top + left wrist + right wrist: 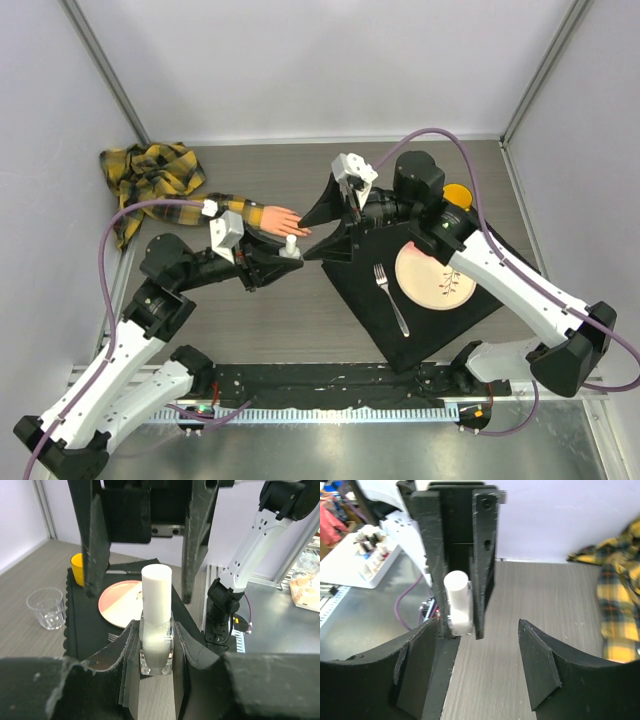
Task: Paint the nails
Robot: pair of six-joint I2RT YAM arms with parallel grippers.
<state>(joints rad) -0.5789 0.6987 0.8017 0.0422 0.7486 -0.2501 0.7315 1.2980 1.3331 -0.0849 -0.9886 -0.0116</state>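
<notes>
A peach-pink fake hand [277, 220] sticks out of a yellow-black plaid sleeve [150, 172] at the table's left; its nails are too small to make out. My left gripper [283, 262] is shut on a small clear bottle with a white cap [156, 625], held upright well above the table just in front of the hand. The bottle also shows in the right wrist view [458, 604]. My right gripper [322, 228] is open and empty, facing the bottle from the right, a short way off.
A black mat [365, 300] on the right carries a pink plate [435, 277] and a fork [390, 298]. A yellow cup [458, 196] sits behind the right arm. A clear glass [46, 608] stands beside the mat.
</notes>
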